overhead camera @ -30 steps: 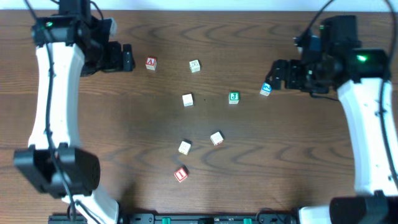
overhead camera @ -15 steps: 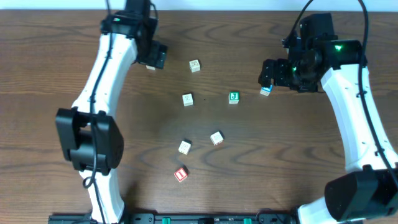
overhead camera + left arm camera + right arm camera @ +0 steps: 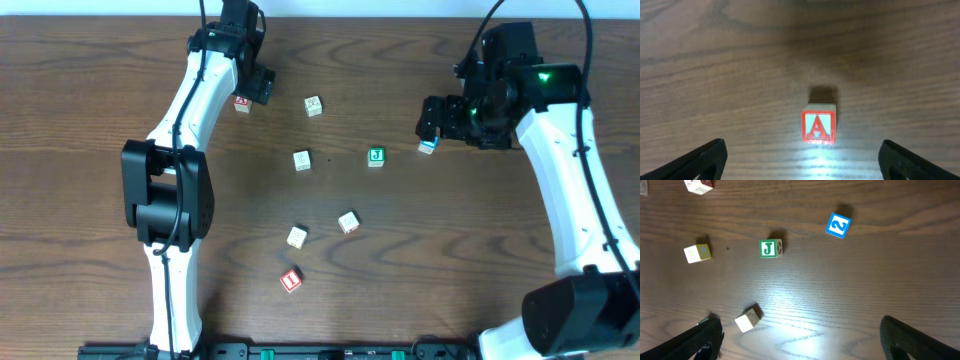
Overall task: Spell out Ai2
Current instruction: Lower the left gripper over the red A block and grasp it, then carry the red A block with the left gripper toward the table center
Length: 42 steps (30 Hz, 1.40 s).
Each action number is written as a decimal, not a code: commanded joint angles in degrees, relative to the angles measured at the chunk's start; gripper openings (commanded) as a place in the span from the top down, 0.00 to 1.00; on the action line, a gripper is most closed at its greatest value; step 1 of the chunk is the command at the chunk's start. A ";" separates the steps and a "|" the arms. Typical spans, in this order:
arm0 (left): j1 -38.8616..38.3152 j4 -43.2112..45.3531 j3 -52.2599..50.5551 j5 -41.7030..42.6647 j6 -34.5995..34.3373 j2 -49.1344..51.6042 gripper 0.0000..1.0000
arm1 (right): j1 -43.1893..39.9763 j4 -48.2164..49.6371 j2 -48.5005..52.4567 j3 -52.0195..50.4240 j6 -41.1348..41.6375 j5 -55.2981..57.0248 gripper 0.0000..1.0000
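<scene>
A red-framed A block [image 3: 819, 127] lies on the wooden table, just ahead of my open, empty left gripper [image 3: 810, 167] and between its fingers' line. In the overhead view the A block [image 3: 241, 102] sits at the back left, right beside the left gripper [image 3: 255, 88]. A blue 2 block [image 3: 838, 225] lies just ahead of my open, empty right gripper [image 3: 802, 342]. In the overhead view the 2 block [image 3: 427, 146] is just below the right gripper [image 3: 431, 118]. I cannot pick out an i block.
A green J block [image 3: 376, 156] lies mid-table. Pale blocks lie at the back [image 3: 313, 105], in the middle [image 3: 302, 160] and nearer the front [image 3: 348, 222], [image 3: 297, 237]. A red block [image 3: 291, 281] lies near the front edge.
My left arm has swung right across the back of the table and stopped over the A block. My right gripper shifted slightly left toward the 2 block, then held still.
</scene>
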 commanded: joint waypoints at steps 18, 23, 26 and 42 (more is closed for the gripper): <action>2.29 1.64 1.01 11.04 -4.61 4.87 0.05 | 0.59 -1.03 0.04 0.87 0.59 0.57 0.01; 2.27 1.55 1.01 11.37 -5.18 7.23 0.00 | 0.59 -1.40 0.04 0.87 0.57 0.59 0.01; 2.27 1.38 1.01 11.37 -6.01 8.35 0.07 | 0.59 -1.40 0.04 0.87 0.57 0.59 0.01; 2.14 0.85 1.03 10.73 -9.88 8.59 0.83 | 0.59 -1.44 0.04 0.85 0.57 0.74 0.01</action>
